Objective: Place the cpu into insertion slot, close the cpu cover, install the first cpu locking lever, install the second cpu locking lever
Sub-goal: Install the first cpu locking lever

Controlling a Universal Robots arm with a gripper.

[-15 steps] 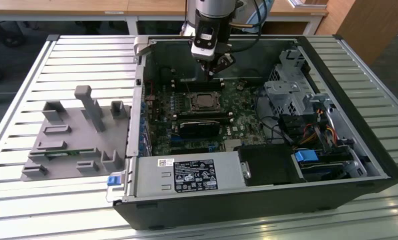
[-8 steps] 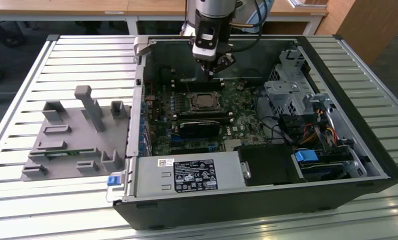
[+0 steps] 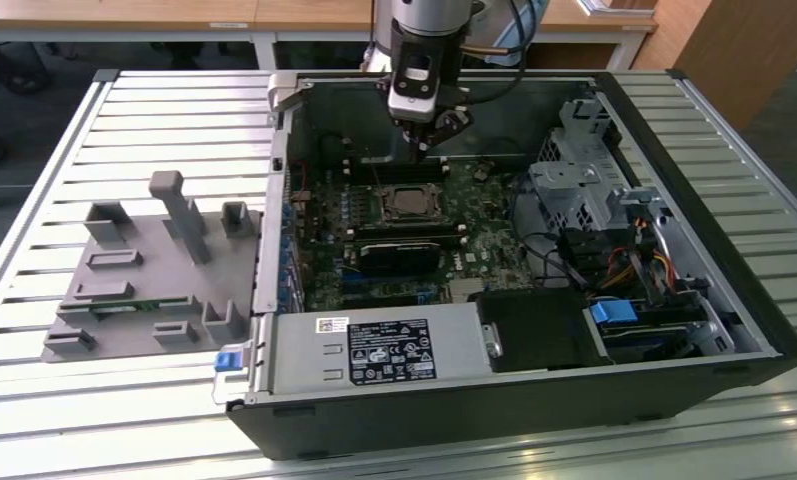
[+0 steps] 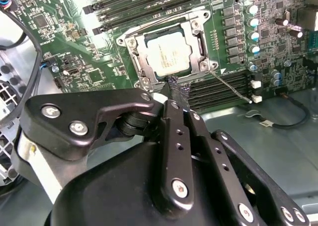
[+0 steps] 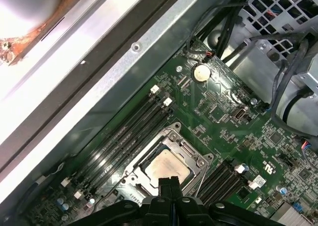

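Silvery-beige, the cpu [image 4: 168, 54] already lies seated in the insertion slot [image 4: 133, 43], just beyond the tips of the pincer [image 4: 175, 87]. The cpu cover [image 4: 197, 41] looks folded down around it. One thin wire lever [image 4: 229, 87] angles away loose beside the fingertips, so the locking seems undone; the other lever [image 4: 159, 23] I can't judge. The pincer's fingers are pressed together, gripping nothing that I can see.

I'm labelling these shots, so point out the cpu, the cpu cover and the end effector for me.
cpu [image 4: 168, 56], second wrist view, middle of its metal top.
cpu cover [image 4: 194, 41], second wrist view, a side bar of its frame.
end effector [image 5: 169, 182], first wrist view, at its fingertips.
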